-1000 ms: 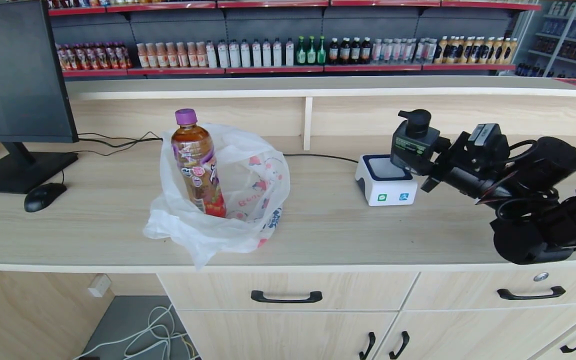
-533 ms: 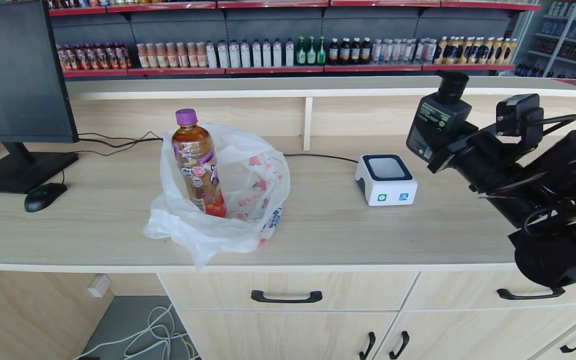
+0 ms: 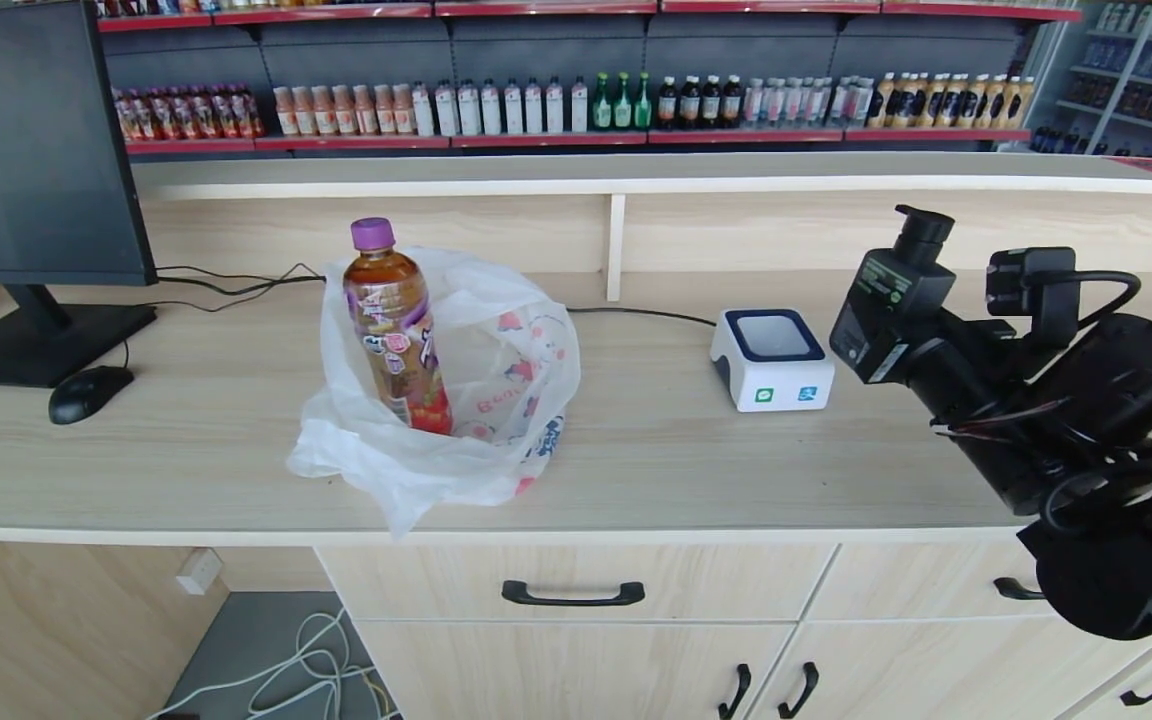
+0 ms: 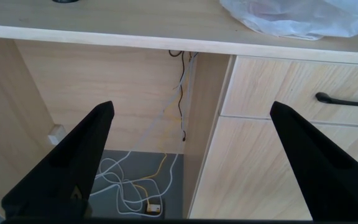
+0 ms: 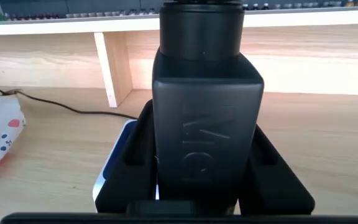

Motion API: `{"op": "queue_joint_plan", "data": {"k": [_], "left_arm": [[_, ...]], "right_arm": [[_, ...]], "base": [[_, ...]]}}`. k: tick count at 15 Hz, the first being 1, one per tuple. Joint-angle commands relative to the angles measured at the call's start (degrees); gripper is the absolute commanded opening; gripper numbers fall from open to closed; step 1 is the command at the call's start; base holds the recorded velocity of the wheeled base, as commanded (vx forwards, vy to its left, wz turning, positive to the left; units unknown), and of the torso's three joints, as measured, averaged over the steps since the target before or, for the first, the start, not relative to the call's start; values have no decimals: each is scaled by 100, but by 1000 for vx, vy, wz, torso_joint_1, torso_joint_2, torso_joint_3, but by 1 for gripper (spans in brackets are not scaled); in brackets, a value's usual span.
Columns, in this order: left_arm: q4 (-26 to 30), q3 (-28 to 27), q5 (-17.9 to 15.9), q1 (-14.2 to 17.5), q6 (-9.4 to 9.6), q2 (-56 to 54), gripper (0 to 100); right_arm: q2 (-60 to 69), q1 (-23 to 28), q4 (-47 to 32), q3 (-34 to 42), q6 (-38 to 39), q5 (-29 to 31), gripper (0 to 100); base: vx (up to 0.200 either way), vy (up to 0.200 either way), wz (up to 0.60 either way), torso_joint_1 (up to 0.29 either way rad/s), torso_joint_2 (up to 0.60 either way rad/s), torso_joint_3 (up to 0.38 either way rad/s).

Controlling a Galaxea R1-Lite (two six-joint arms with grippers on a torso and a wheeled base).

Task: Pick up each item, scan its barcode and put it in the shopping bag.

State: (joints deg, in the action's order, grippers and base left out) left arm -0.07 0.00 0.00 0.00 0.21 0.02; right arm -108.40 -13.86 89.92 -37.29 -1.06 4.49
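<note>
One black pump bottle (image 3: 886,300), near upright, pump uppermost, in pinch of right gripper (image 3: 901,345); left gripper (image 4: 191,111) spread.

Bright, even indoor light; soft, faint shadows.

A long, light wood counter (image 3: 696,460) runs across the middle of the frame. At the far left a black monitor (image 3: 31,150) stands on its flat foot, with a black mouse (image 3: 88,392) just in front. Thin black wires (image 3: 236,288) lie beside it. Left of the middle sits a crumpled white shopping bag (image 3: 526,370). Right of the middle sits a small white scanner (image 3: 771,360). A thin black cable (image 3: 636,312) runs from it toward the bag.
</note>
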Motion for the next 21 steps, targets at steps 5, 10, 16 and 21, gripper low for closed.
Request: {"op": "queue_joint_plan", "data": {"k": [5, 10, 16, 21], "left_arm": [[-1, 0, 0, 0, -3, 6, 100], [-1, 0, 0, 0, 6, -2, 100], [-1, 0, 0, 0, 14, 6, 100], [-1, 0, 0, 0, 6, -2, 100]], "right_arm": [[29, -3, 8, 46, 1, 0, 0], [-6, -11, 8, -6, 9, 0, 0], [21, -222, 8, -121, 18, 0, 0], [179, -214, 8, -41, 18, 0, 0]], "base": [[0, 160, 0, -1, 0, 2], [0, 40, 0, 4, 2, -1], [0, 0, 200, -1, 2, 1], [0, 0, 600, 4, 3, 2]]}}
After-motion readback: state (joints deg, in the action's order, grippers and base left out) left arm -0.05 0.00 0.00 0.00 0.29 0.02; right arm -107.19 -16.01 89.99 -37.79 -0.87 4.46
